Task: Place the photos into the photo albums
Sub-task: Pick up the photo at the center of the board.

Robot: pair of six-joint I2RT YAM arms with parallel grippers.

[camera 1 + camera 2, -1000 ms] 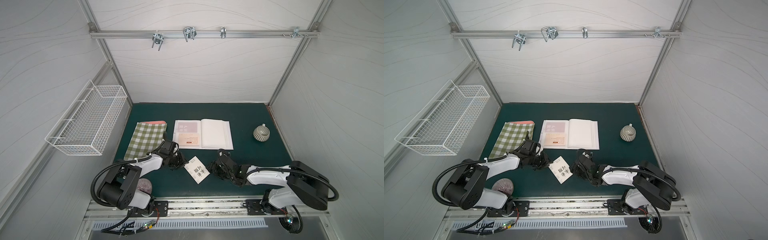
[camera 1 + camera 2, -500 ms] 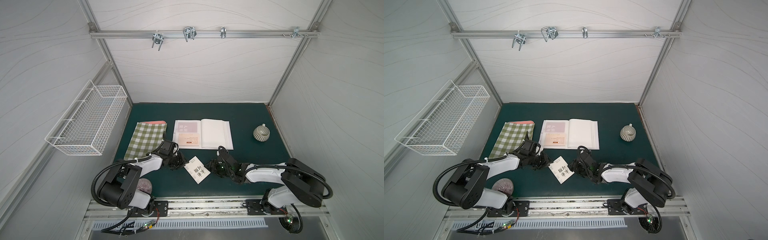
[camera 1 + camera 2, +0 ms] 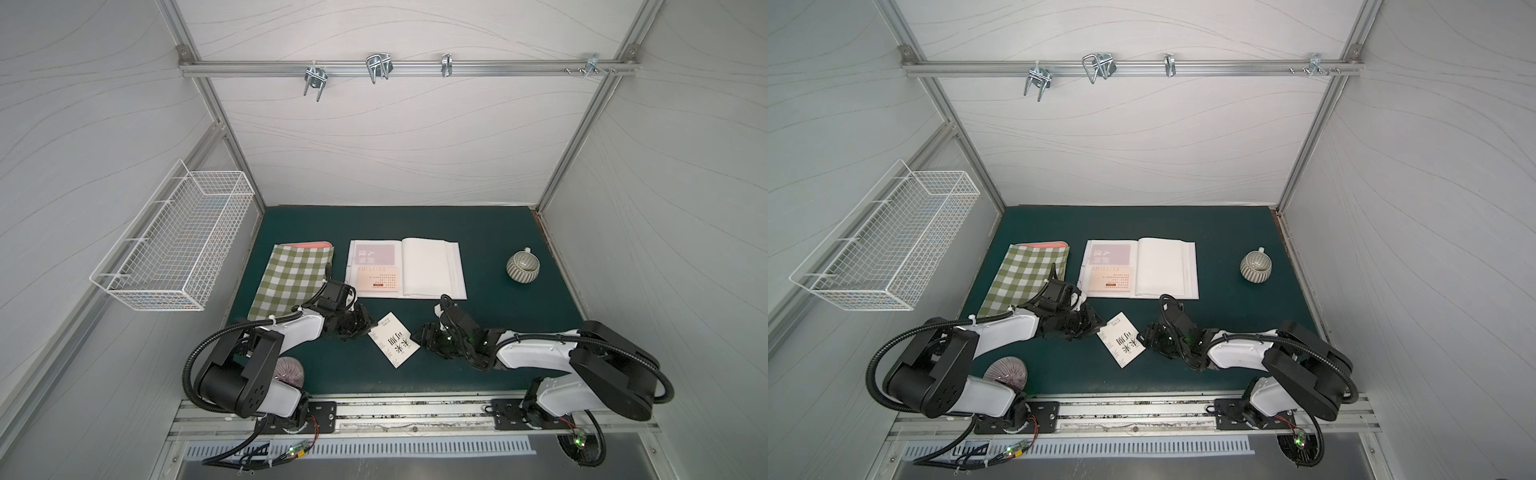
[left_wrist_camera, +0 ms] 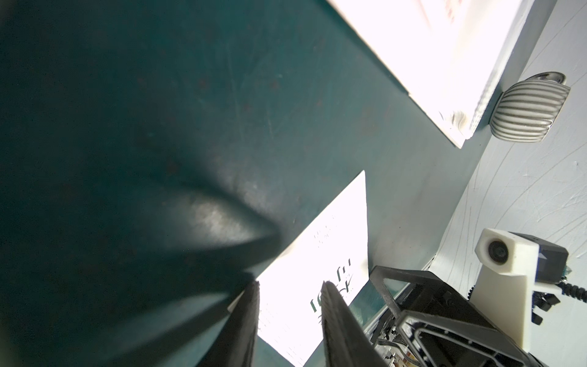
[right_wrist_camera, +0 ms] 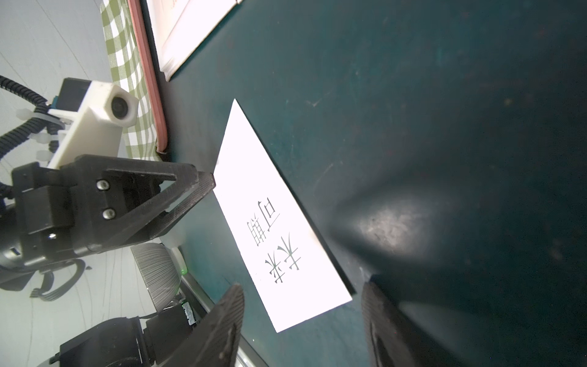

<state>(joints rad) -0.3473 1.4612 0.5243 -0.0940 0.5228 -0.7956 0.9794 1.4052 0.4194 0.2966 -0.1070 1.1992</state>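
I have the white card [image 3: 392, 345] lying askew on the green bench [image 3: 498, 332], close to the near edge, between my two pincers. The left pincer [image 4: 290, 282] sits at the card's left edge with its jaws partly apart. In the right wrist view one fingertip [image 5: 206, 184] looks to be touching that edge, and nothing is clamped. The right pincer [image 5: 301, 286] is at the card's right end with its jaws spread wide, and that end lies between the fingers, pinched by neither.

The album [image 3: 428, 270] lies open just beyond the card. Its left page holds a mauve card [image 3: 376, 254] on the far half and an orange card [image 3: 379, 283] on the near half. Its right page is plain white. Left of the album is a green checked mat [image 3: 297, 278] with a pink edge, and my left arm's wrist lies across the mat's near right corner. A ribbed grey cup [image 3: 523, 268] stands well to the right, a ribbed mauve dome [image 3: 289, 370] sits by the left arm's base, and a wire basket [image 3: 174, 245] hangs on the left wall.

The white card reads 未来可期 in black. The print on the sleeved cards is too small for me to read
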